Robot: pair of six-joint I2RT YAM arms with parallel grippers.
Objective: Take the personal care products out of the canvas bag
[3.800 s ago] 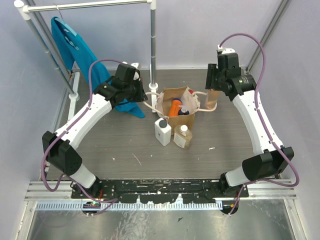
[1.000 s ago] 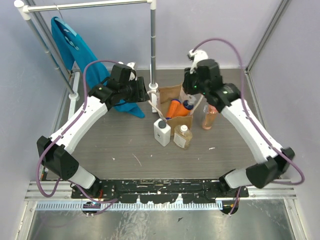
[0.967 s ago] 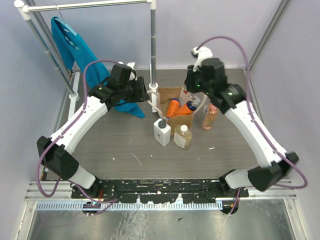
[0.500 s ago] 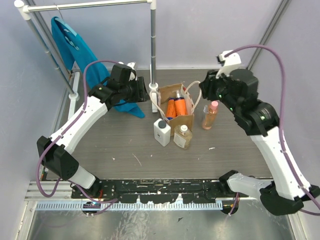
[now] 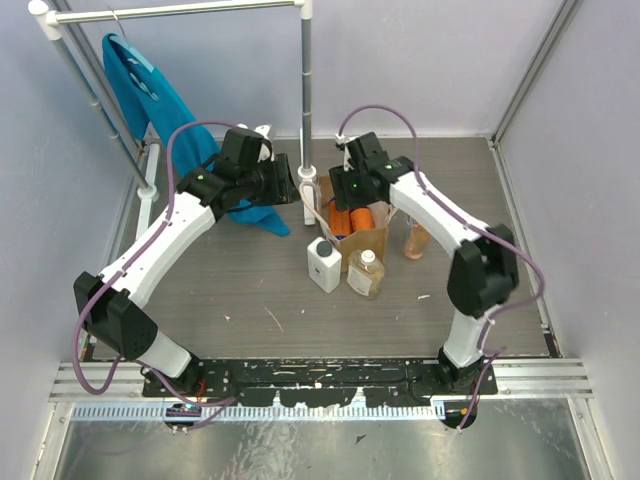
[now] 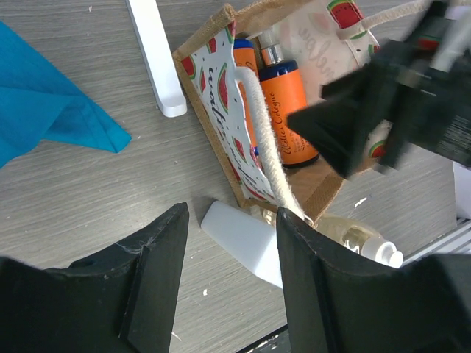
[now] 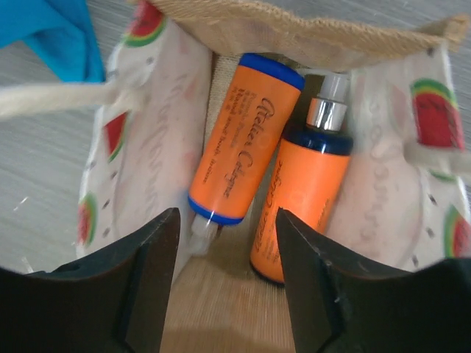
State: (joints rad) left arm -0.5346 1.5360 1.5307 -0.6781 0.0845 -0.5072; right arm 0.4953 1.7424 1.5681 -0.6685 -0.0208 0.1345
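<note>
— Where is the canvas bag (image 5: 368, 238) found?
— At the centre of the top view, upright on the counter (image 5: 250, 290). A blue-banded orange bottle (image 7: 239, 140) and an orange spray bottle (image 7: 303, 202) are seen inside.
— Which bottles are out?
— A white bottle (image 5: 325, 262) and an amber bottle (image 5: 365, 272) are set just below the bag, a pinkish bottle (image 5: 416, 240) at its right.
— And the fingers?
— Those of the right gripper (image 7: 224, 287) are spread over the bag's mouth, nothing pinched. Those of the left gripper (image 6: 232, 283) are spread too, at the bag's left.

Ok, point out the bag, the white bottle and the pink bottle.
bag (image 5: 372, 228): overhead view, on its tan front wall.
white bottle (image 5: 324, 265): overhead view, on the middle of its body.
pink bottle (image 5: 414, 243): overhead view, on its lower body.
</note>
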